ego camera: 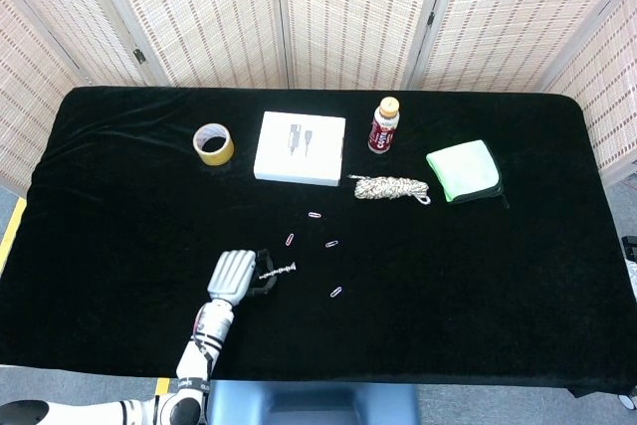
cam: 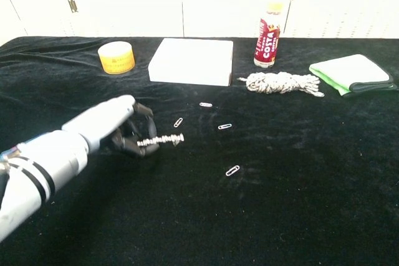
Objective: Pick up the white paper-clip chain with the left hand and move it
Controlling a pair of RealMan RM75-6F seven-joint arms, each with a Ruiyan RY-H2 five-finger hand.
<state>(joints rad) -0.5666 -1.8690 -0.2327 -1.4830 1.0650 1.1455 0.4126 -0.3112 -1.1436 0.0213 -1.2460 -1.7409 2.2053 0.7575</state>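
Note:
My left hand hovers over the near-left part of the black table. It pinches one end of the white paper-clip chain, which sticks out stiffly to the right, just above the cloth. A few loose paper clips lie scattered to the right of the chain. The right hand shows in neither view.
A white box lies at the back middle, a yellow tape roll to its left and a small bottle to its right. A coiled cord and a folded green cloth sit further right.

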